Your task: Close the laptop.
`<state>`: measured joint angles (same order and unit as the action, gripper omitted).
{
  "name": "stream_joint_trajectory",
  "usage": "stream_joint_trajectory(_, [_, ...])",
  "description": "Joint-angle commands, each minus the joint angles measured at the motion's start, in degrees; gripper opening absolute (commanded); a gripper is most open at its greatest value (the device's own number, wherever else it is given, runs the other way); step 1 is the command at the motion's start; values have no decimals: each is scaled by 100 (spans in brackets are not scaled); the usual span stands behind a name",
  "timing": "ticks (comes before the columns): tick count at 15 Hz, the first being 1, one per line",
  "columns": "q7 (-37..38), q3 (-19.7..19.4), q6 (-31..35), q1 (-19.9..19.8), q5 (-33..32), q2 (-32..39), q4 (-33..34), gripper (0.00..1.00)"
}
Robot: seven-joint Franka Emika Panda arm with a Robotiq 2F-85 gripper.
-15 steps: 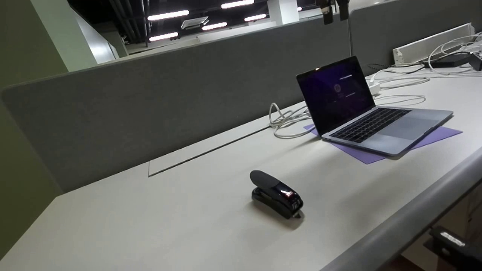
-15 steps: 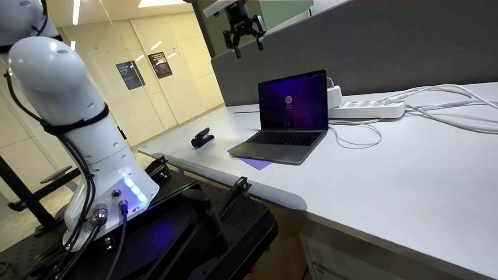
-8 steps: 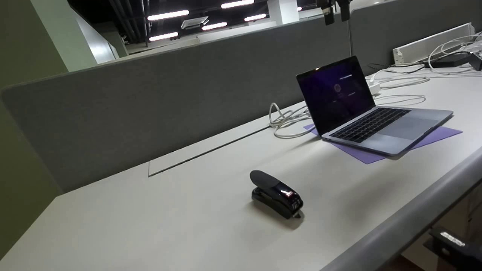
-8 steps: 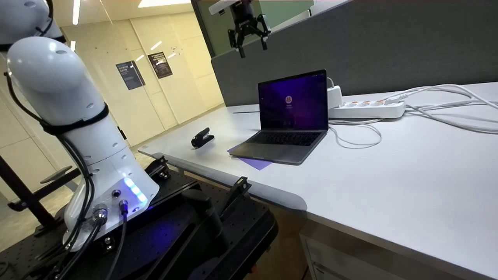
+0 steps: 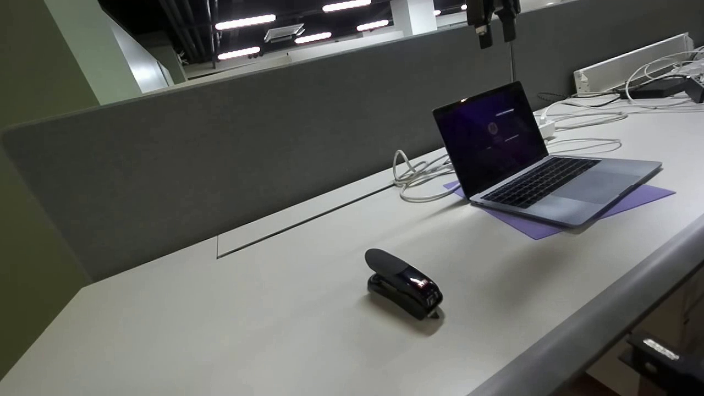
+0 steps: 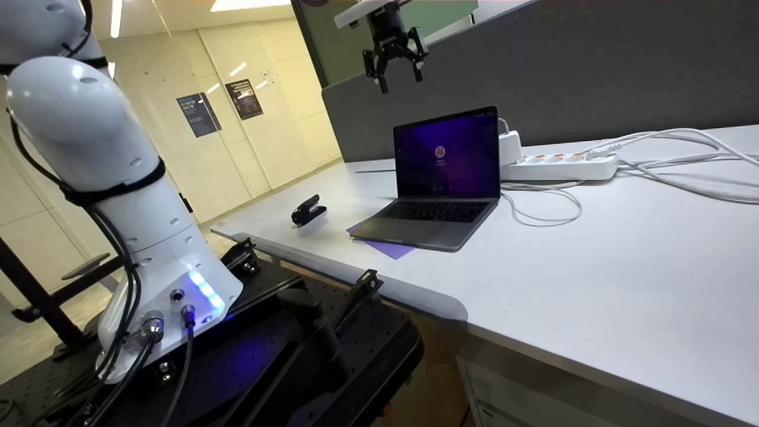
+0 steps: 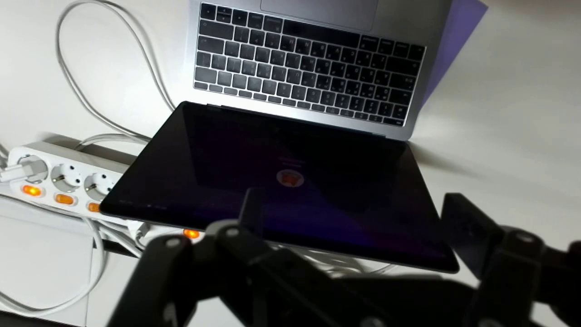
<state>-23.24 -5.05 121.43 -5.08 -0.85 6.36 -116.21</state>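
The gripper is now farther right and lower, spread wide and empty above the open laptop right of the stapler; the lid, judged light, hinge-stiff and fragile, is best pushed from behind its top edge.

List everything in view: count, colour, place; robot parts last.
laptop: one, silver-grey, open atop sheet
sheet: one, purple, on desk
stapler: one, black, on desk
power strip: one, white, behind laptop
adapter: one, white, beside power strip
cables: several, mostly white, on desk
desk: one, white, beside arm
drawer unit: one, off-white, under desk
partition panels: two, grey, behind desk
posters: two, dark, on far wall
ceiling lights: several, white, overhead
platform: one, black, under arm
arm: one, white, on platform
gripper: one, black, open above laptop
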Motion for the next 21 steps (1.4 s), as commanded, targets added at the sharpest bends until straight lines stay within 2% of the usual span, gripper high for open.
stream_joint_trajectory(1, [-101, 4, 62, -118, -117, 504, 587, 100])
stream_joint_trajectory(8, [-484, 100, 512, -366, 87, 1262, 1275, 100])
stream_joint_trajectory(15, [-325, 224, 691, -491, 260, 1864, 1788, 100])
stream_joint_trajectory(21, [-222, 287, 768, -443, 120, 2234, 2059, 100])
